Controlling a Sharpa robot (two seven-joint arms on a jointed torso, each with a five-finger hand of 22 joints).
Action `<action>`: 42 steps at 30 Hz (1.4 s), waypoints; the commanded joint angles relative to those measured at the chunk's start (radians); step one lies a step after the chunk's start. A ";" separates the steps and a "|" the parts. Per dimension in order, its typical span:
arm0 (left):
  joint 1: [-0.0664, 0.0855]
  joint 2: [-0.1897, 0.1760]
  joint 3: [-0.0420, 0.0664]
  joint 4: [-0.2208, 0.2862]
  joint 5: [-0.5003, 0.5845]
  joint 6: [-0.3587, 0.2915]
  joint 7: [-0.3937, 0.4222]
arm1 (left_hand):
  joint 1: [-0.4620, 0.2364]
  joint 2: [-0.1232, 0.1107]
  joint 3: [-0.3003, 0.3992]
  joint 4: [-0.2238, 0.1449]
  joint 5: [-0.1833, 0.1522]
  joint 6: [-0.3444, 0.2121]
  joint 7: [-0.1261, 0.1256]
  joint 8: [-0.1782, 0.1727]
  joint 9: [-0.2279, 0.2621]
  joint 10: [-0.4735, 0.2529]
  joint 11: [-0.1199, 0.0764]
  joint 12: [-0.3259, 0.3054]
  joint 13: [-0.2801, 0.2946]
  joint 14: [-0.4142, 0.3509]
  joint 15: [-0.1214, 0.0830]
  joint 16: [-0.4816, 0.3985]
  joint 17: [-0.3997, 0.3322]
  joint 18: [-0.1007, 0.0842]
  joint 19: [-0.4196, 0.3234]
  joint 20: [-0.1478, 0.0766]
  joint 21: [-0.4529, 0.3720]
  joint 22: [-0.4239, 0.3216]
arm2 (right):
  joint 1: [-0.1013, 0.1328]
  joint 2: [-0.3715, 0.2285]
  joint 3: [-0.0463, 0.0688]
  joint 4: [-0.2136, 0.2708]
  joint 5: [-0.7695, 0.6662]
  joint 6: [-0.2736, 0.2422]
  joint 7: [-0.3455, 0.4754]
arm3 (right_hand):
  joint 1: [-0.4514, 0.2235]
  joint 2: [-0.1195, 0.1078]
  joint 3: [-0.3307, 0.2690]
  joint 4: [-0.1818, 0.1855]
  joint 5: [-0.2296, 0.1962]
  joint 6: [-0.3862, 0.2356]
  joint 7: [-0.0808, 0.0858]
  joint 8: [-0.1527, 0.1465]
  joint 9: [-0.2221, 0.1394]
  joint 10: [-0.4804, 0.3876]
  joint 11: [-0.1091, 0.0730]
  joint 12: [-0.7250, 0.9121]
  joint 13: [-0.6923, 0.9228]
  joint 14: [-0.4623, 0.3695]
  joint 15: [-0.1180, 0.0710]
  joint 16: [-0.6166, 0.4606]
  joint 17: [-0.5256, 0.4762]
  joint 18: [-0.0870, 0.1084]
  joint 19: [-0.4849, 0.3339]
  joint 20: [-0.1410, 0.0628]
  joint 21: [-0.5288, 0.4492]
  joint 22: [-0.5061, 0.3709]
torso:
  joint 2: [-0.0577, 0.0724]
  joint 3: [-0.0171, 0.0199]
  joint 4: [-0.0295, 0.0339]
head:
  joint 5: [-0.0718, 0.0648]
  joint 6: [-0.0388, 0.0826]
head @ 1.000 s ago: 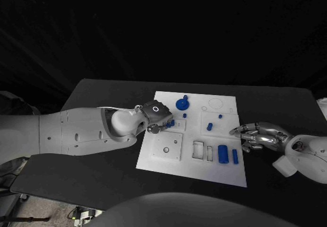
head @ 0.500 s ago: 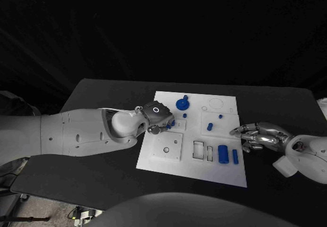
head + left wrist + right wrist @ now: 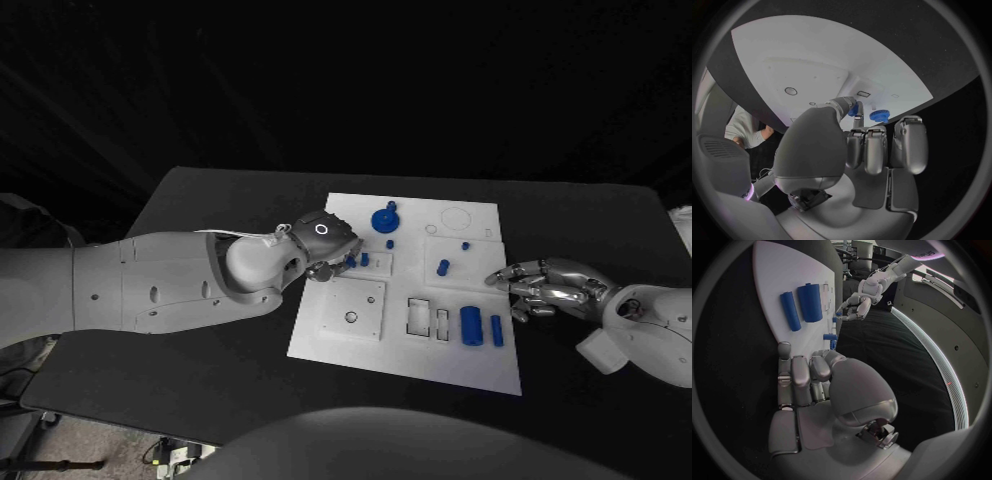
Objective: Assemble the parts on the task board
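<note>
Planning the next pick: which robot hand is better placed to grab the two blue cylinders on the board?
Right robot hand: it hovers beside the blue cylinders, empty. The left robot hand already pinches a small blue part.

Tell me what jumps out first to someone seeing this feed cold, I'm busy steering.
The white task board stands out in the middle of the black table, dotted with small blue parts. The left hand is over the board's left half, pinching a small blue part between fingertips, near a blue gear standing on the board. The right hand hangs with curled fingers just off the board's right edge, beside two blue cylinders lying side by side.
</note>
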 commanded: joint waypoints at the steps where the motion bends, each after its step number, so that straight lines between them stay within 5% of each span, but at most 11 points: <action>1: 0.000 -0.011 0.000 0.014 -0.015 -0.076 -0.067 | -0.008 -0.017 0.033 0.000 0.006 0.020 -0.008 0.145 0.195 0.108 -0.004 0.002 0.263 0.105 -0.009 0.002 0.263 -0.007 0.026 -0.008 0.010 0.220 | -0.003 0.002 -0.002 0.005 -0.003 0.018 -0.004 | -0.011 -0.002 0.006 0.002 -0.002 0.000 0.002 0.004 0.001 -0.009 0.000 -0.006 -0.001 -0.009 0.001 -0.006 -0.002 0.008 -0.007 0.003 -0.006 0.033 | 0.000 -0.0001 0.0004 | 0.000 0.000; 7: 0.000 -0.037 0.000 0.033 0.080 -0.150 -0.098 | -0.020 -0.041 0.074 -0.005 0.016 0.035 -0.007 0.152 0.200 0.108 -0.001 0.002 0.263 0.105 -0.008 0.002 0.263 -0.012 0.039 -0.012 0.033 0.227 | -0.003 0.002 -0.002 0.013 -0.003 0.009 0.012 | -0.028 -0.005 0.009 0.013 -0.021 -0.002 0.002 0.005 0.003 -0.010 0.002 -0.006 -0.002 -0.008 0.003 -0.005 -0.001 0.008 -0.010 0.004 -0.007 0.032 | 0.000 0.0000 0.0002 | -0.001 0.000; 13: 0.010 -0.058 0.001 0.054 0.395 -0.264 -0.017 | -0.024 -0.056 0.098 -0.004 0.019 0.044 -0.005 0.152 0.201 0.108 -0.005 0.002 0.263 0.105 -0.010 0.002 0.263 -0.023 0.067 -0.024 0.082 0.242 | -0.003 -0.002 -0.001 0.054 -0.035 -0.077 0.111 | -0.036 -0.028 -0.013 0.028 -0.234 0.014 -0.008 0.031 0.019 0.053 -0.007 0.031 0.032 0.052 -0.006 0.025 0.028 0.001 0.069 0.001 0.056 0.046 | -0.002 0.0001 -0.0005 | -0.005 0.000; 15: 0.019 -0.061 0.001 0.060 0.553 -0.291 0.047 | -0.024 -0.057 0.103 0.000 0.009 0.045 -0.004 0.150 0.200 0.108 -0.007 0.002 0.263 0.105 -0.012 0.002 0.263 -0.028 0.076 -0.027 0.099 0.247 | 0.001 -0.004 -0.001 0.075 -0.058 -0.120 0.158 | -0.018 -0.041 -0.023 0.018 -0.267 0.020 -0.013 0.041 0.025 0.089 -0.014 0.049 0.054 0.087 -0.013 0.041 0.046 -0.006 0.121 -0.004 0.098 0.057 | -0.002 0.0001 -0.0003 | -0.007 0.000; 24: 0.046 -0.047 0.001 0.092 1.140 -0.350 0.319 | -0.016 -0.059 0.091 0.018 0.027 0.042 -0.003 0.148 0.203 0.108 -0.007 0.002 0.263 0.105 -0.012 0.002 0.263 -0.036 0.096 -0.031 0.135 0.259 | 0.027 -0.001 -0.001 0.167 -0.105 -0.265 0.278 | 0.008 -0.067 -0.060 0.020 -0.256 0.012 -0.017 0.058 0.034 0.194 -0.026 0.100 0.127 0.188 -0.031 0.087 0.106 -0.030 0.265 -0.025 0.218 0.088 | -0.003 -0.0029 0.0001 | -0.020 0.000; 29: 0.049 -0.027 0.001 0.104 1.334 -0.338 0.404 | -0.008 -0.053 0.035 0.034 0.132 0.035 -0.001 0.154 0.211 0.108 -0.005 0.002 0.263 0.105 -0.010 0.002 0.263 -0.037 0.096 -0.029 0.136 0.259 | 0.031 0.017 0.000 0.182 -0.101 -0.288 0.297 | 0.032 -0.066 -0.058 0.010 -0.177 -0.015 -0.015 0.080 0.049 0.212 -0.028 0.108 0.141 0.205 -0.035 0.094 0.116 -0.035 0.290 -0.030 0.238 0.094 | -0.003 -0.0048 -0.0001 | -0.030 0.000; 33: 0.049 -0.007 0.001 0.114 1.446 -0.318 0.444 | 0.012 -0.020 -0.089 0.049 0.302 0.024 0.000 0.161 0.220 0.108 -0.002 0.002 0.263 0.105 -0.008 0.002 0.263 -0.036 0.095 -0.028 0.135 0.258 | 0.032 0.037 0.000 0.187 -0.081 -0.306 0.306 | 0.045 -0.066 -0.057 0.008 -0.119 -0.062 -0.013 0.120 0.078 0.215 -0.027 0.107 0.142 0.209 -0.035 0.094 0.118 -0.036 0.297 -0.032 0.243 0.095 | -0.001 -0.0017 0.0003 | -0.044 0.000; 34: 0.048 -0.001 0.001 0.119 1.471 -0.309 0.451 | 0.018 -0.014 -0.108 0.051 0.321 0.021 0.002 0.160 0.220 0.108 -0.003 0.002 0.263 0.105 -0.008 0.002 0.263 -0.036 0.094 -0.027 0.135 0.258 | 0.033 0.046 0.000 0.187 -0.074 -0.313 0.309 | 0.049 -0.066 -0.059 0.009 -0.111 -0.094 -0.015 0.158 0.103 0.217 -0.028 0.108 0.143 0.211 -0.035 0.095 0.119 -0.037 0.299 -0.033 0.245 0.095 | 0.000 -0.0010 0.0002 | -0.048 0.000; 36: 0.047 0.007 0.001 0.123 1.505 -0.301 0.461 | 0.029 0.000 -0.141 0.055 0.335 0.018 0.002 0.159 0.220 0.108 -0.002 0.002 0.263 0.105 -0.007 0.002 0.263 -0.036 0.095 -0.027 0.135 0.258 | 0.033 0.058 0.000 0.187 -0.065 -0.326 0.311 | 0.048 -0.067 -0.062 0.013 -0.114 -0.123 -0.014 0.185 0.120 0.220 -0.027 0.110 0.146 0.215 -0.036 0.097 0.122 -0.038 0.305 -0.033 0.251 0.097 | 0.001 -0.0010 -0.0011 | -0.053 0.000; 39: 0.045 0.021 0.001 0.127 1.541 -0.295 0.476 | 0.038 0.008 -0.160 0.057 0.338 0.014 0.002 0.157 0.220 0.108 -0.002 0.002 0.263 0.105 -0.007 0.002 0.263 -0.036 0.095 -0.027 0.136 0.259 | 0.033 0.076 0.000 0.187 -0.058 -0.343 0.309 | 0.032 -0.076 -0.085 0.030 -0.206 -0.157 -0.014 0.228 0.146 0.230 -0.026 0.116 0.153 0.225 -0.037 0.102 0.129 -0.040 0.317 -0.033 0.260 0.099 | 0.001 -0.0006 0.0000 | -0.062 0.000; 42: 0.042 0.034 0.001 0.127 1.560 -0.297 0.487 | 0.044 0.013 -0.170 0.058 0.334 0.012 0.003 0.156 0.219 0.108 -0.001 0.002 0.263 0.105 -0.007 0.002 0.263 -0.037 0.096 -0.026 0.137 0.259 | 0.033 0.091 0.000 0.188 -0.049 -0.357 0.311 | 0.012 -0.083 -0.105 0.049 -0.239 -0.167 -0.011 0.259 0.160 0.240 -0.025 0.122 0.160 0.235 -0.036 0.107 0.137 -0.042 0.332 -0.033 0.272 0.102 | 0.001 -0.0007 -0.0003 | -0.066 0.000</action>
